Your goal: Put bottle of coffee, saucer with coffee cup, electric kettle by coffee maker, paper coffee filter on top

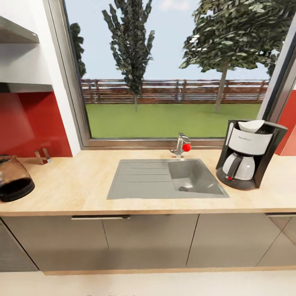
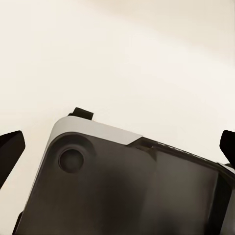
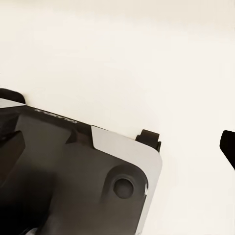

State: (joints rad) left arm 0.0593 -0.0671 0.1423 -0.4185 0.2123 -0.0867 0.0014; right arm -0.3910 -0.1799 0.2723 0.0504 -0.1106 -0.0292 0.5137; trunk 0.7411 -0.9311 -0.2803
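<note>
The electric kettle stands on the countertop, well left of the sink. Glass body: likely fragile, slippery; grasp the handle. Both grippers' fingertips sit wide apart, holding nothing.

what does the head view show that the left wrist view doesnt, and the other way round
Head view: the countertop with its inset sink, the coffee maker at its right with a white paper coffee filter on top, and the electric kettle at its left edge, far from the maker.

Left wrist view: the left gripper, fingertips wide apart and holding nothing, above a grey-and-black part of the robot's base.

Shared: no object appears in both; the pale floor looks common to them.
</note>
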